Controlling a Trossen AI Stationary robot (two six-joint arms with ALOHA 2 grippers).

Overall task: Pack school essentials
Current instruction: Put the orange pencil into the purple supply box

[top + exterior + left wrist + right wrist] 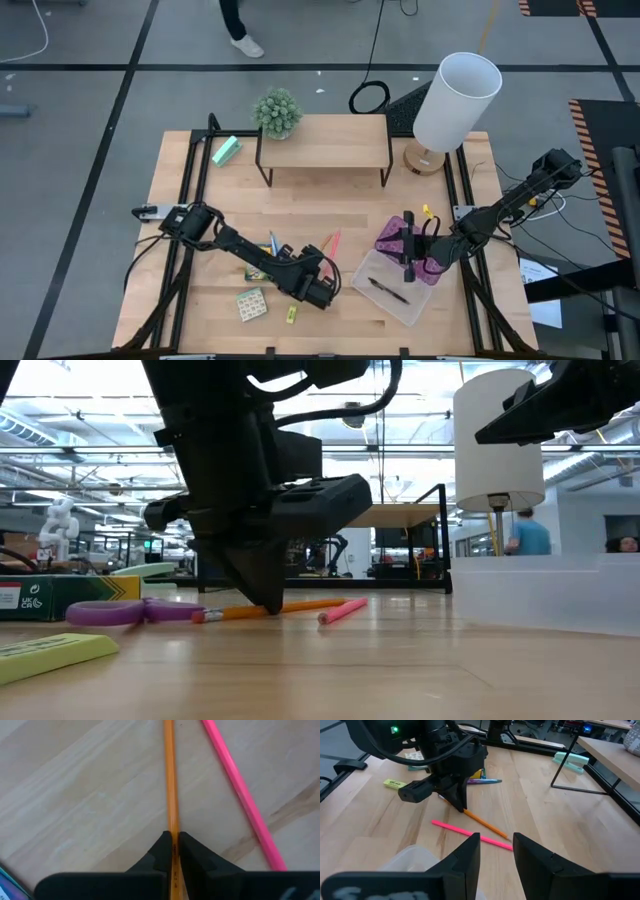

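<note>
2 pencils flat; left gripper (174, 851) clamps orange pencil (170, 785), axis along fingers; right gripper (496, 851) parted.

Light wood surface (200, 300) on a black frame; grey floor (90, 110) with dark lines; white-shaded lamp (455, 100) and small potted plant (277, 112) by a low wooden shelf (325, 140); bright open workshop with ceiling lights behind.
</note>
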